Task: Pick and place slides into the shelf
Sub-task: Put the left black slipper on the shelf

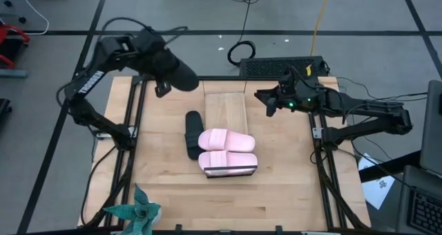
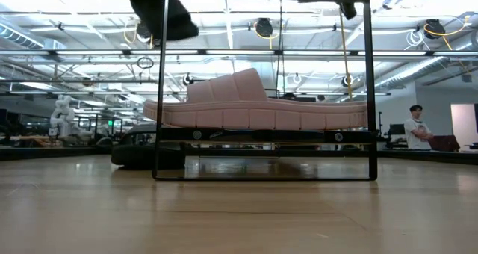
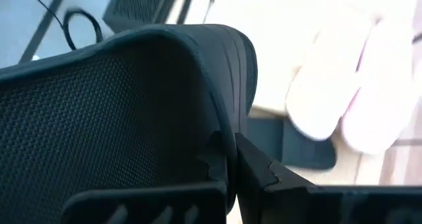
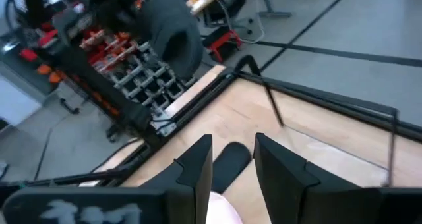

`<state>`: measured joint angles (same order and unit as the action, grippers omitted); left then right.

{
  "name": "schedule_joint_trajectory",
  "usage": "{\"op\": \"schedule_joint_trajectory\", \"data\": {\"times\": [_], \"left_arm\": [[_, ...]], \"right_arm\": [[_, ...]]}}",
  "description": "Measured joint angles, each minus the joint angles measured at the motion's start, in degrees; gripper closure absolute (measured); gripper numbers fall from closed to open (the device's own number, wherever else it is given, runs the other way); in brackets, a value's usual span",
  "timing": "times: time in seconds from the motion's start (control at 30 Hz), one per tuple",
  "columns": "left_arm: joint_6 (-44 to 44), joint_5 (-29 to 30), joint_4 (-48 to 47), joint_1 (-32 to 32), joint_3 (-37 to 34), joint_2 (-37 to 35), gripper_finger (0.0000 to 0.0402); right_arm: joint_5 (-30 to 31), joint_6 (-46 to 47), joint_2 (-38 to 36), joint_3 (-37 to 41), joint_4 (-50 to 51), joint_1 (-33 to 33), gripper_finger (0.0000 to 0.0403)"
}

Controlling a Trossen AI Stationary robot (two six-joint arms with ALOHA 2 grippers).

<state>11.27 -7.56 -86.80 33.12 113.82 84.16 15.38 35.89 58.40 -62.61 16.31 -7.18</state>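
Note:
My left gripper (image 3: 231, 165) is shut on a black slide (image 1: 174, 70) and holds it high above the table's far left part; the low view shows that slide (image 2: 160, 15) at the top. The second black slide (image 1: 193, 135) lies on the tabletop beside the shelf's left side. Two pale pink slides (image 1: 226, 139) (image 1: 228, 160) lie sole down, side by side, across the near end of the shelf (image 1: 226, 105). My right gripper (image 1: 266, 101) hovers open and holds nothing, to the right of the shelf's far end. My left gripper pinches an edge of the black slide (image 3: 227, 128) between its two fingers (image 3: 264, 171). The slide's dark textured body covers most of the wrist view, so which part the fingers have cannot be told. The slide is lifted clear of the table and the shelf.
Dark rails (image 1: 132, 124) (image 1: 319, 145) run along the table's left and right sides. A teal paper plant (image 1: 135, 213) stands at the near left corner. A black box with a mesh top lies beyond the far edge. Bare wood (image 1: 283, 193) lies to the near right.

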Motion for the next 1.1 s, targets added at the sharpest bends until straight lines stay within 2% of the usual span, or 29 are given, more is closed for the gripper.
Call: {"op": "schedule_joint_trajectory", "data": {"times": [0.17, 0.37, 0.63, 0.83, 0.97, 1.1], "left_arm": [[-5.66, -0.50, 4.65, -0.09, 3.93, 0.00, 0.0402], [-10.96, -3.89, 19.66, -0.09, 4.66, 0.02, 0.0402], [-16.81, -4.48, 36.42, -0.09, 4.66, 0.02, 0.0402], [-21.00, -5.26, 45.11, -0.09, 4.67, 0.04, 0.0401], [-22.84, -8.10, 46.18, -0.09, 4.59, 0.04, 0.0401], [-25.49, -10.73, 43.97, -1.58, 1.39, 0.04, 0.0401]], "right_arm": [[-3.88, -1.49, 2.95, 0.02, -7.63, 0.00, 0.0300], [-10.93, -2.52, 8.69, 0.02, -15.69, 0.00, 0.0300], [-11.23, -1.04, 13.35, 0.02, -17.46, 0.02, 0.0300], [-11.16, -5.00, 13.66, 0.04, -25.86, 0.02, 0.0300], [-11.03, -7.98, 13.00, 0.04, -29.63, -0.36, 0.0300], [-11.00, -9.65, 11.82, 0.04, -30.73, -1.47, 0.0300]]}}
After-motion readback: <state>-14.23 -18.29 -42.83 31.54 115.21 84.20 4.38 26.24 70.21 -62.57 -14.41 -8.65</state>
